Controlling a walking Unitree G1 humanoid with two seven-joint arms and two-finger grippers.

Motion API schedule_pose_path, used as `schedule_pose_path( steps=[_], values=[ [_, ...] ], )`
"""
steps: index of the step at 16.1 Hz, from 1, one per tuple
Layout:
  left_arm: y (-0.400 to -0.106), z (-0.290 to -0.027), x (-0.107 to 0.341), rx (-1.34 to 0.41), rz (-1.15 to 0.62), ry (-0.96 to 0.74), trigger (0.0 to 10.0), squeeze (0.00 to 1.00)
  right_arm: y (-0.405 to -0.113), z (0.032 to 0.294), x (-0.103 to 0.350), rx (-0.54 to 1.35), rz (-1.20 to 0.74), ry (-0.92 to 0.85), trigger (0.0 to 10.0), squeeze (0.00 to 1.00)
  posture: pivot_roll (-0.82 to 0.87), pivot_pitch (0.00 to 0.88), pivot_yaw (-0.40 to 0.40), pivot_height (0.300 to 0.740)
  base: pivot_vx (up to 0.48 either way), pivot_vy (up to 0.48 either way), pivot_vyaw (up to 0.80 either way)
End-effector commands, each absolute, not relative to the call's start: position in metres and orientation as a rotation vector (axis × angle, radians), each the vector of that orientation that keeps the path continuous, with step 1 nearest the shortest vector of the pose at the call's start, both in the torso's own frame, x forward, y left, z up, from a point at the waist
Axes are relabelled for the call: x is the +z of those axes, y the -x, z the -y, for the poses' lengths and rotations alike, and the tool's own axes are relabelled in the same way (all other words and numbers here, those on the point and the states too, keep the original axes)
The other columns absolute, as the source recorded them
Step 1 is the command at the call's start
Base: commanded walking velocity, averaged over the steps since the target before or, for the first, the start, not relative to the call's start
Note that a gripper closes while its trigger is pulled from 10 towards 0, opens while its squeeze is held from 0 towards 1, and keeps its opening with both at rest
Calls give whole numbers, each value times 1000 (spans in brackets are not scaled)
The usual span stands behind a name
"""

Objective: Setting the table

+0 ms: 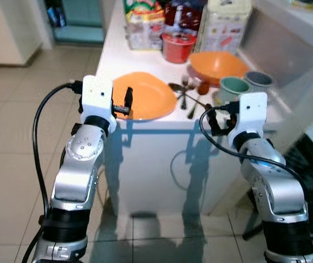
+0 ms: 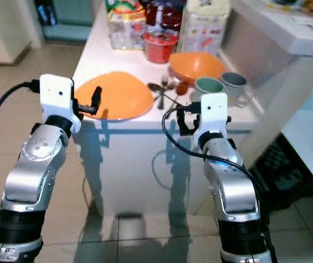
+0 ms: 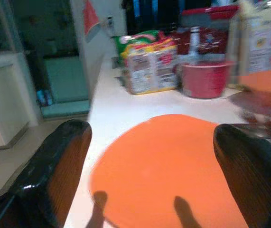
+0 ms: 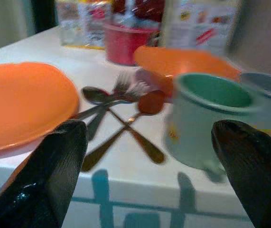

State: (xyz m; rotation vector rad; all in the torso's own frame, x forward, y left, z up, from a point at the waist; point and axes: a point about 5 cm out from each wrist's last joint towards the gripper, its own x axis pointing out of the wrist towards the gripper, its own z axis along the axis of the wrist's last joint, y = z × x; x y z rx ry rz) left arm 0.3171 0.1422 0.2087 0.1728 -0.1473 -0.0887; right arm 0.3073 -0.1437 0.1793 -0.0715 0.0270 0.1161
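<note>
Both jaws stand spread wide and hold nothing: the left gripper (image 1: pixel 127 104) hovers at the near edge of the desk (image 1: pixel 145 125) just before the orange plate (image 1: pixel 145 94), and the right gripper (image 1: pixel 222 118) hangs short of the near edge facing the green mug (image 1: pixel 233 87).

The plate lies flat near the desk's front edge, its near rim about level with that edge. It looks like thin, stiff plastic, so probably light and not fragile, but smooth and likely to slip; the rim nearest the robot or at its left or right side seems the place to pinch it. The mug, beside a grey mug (image 1: pixel 259 80), looks stiff and somewhat heavier; its rim or wall is the likely hold. Between plate and mugs lies crossed cutlery (image 1: pixel 188 96), thin and low, hard to lift off a flat top.

The desk is white and smooth, crowded at the back with an orange bowl (image 1: pixel 216 64), a red tub (image 1: pixel 178 46) and food packets (image 1: pixel 144 24). The floor (image 1: pixel 8 137) is pale tile.
</note>
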Motion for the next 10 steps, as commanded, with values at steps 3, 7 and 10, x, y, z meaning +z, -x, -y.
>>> schedule_pose_path(
  steps=[3, 7, 10],
  values=[
    [-316, -144, 213, -84, 171, -182, 10000, 0, -306, 138, 179, 163, -35, 67, 10000, 0, 19, 0, -67, 740, 395, 0, 0],
    [-314, -147, 213, -76, 175, -185, 10000, 0, -301, 128, 174, 267, -59, 71, 10000, 0, 21, 0, -70, 740, 396, 0, 0],
    [-315, -147, 213, -75, 172, -185, 10000, 0, -301, 128, 174, 285, -57, 82, 10000, 0, 20, 0, -71, 740, 395, 0, 0]
  ],
)
